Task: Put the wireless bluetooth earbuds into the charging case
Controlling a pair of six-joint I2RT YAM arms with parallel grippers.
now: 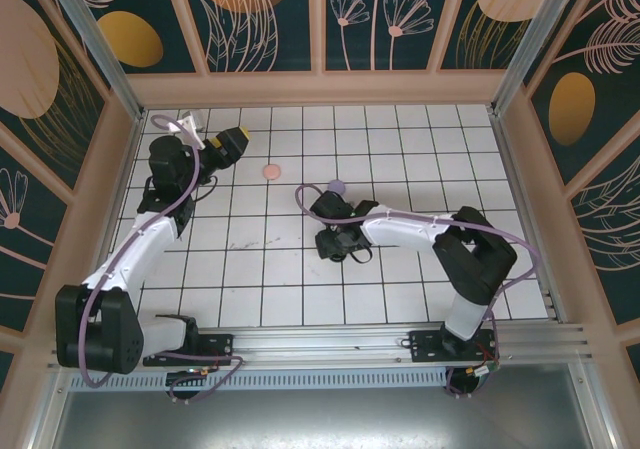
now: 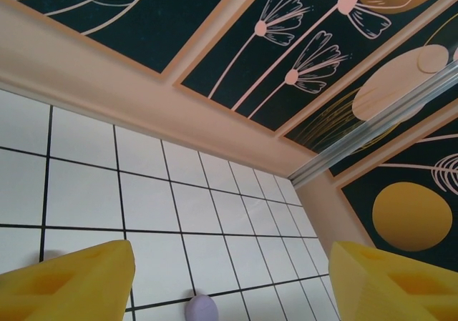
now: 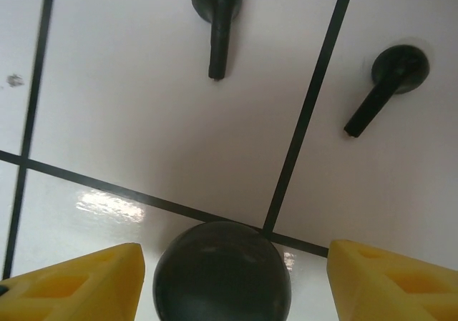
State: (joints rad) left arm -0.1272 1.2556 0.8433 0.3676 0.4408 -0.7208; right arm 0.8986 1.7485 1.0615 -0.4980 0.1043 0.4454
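Earbuds [image 3: 217,10], black, just beyond round dark case [image 3: 222,274]

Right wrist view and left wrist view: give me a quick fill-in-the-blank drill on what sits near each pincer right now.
1. Ahead of the right pincer, ___ black earbuds lie on the white tiles.
2. The round black object sits ___ that pincer's two yellow fingers.
3. In the left wrist view, the small disc seen between the fingers of the left pincer is coloured ___.

Missing words: two; between; lilac.
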